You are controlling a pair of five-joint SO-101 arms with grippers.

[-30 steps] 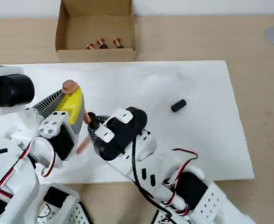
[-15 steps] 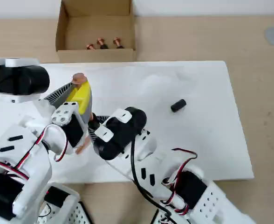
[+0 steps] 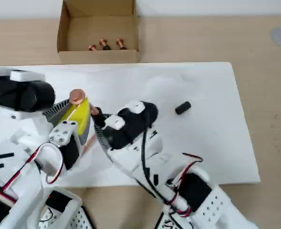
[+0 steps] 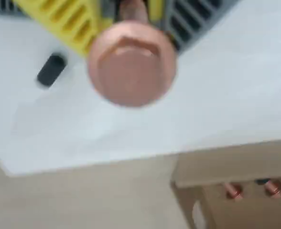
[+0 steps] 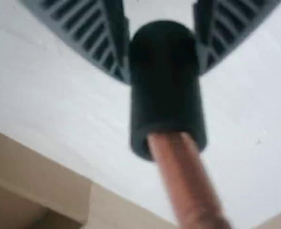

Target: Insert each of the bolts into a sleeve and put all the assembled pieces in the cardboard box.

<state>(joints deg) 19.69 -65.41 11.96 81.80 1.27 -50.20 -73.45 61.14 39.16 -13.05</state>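
Along the front wall of the cardboard box (image 3: 64,33), far edge of the white sheet (image 3: 212,148). Wide room around a loose sleeve (image 3: 182,108), well right of the box. Nearer than the box, left fingers (image 4: 59,16) clamped on a copper bolt (image 4: 131,67), right fingers (image 5: 92,38) clamped on a black sleeve (image 5: 164,86), a copper shaft (image 5: 188,181) in its open end. Inside the box, three assembled pieces (image 3: 104,45).

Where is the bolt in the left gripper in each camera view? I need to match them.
High view: bolt left of centre, head up, tip at the black sleeve.
Left wrist view: its round head faces the camera, between the jaws.
Right wrist view: its shaft sticks out of the black sleeve.
Shared landmark: the white sheet.
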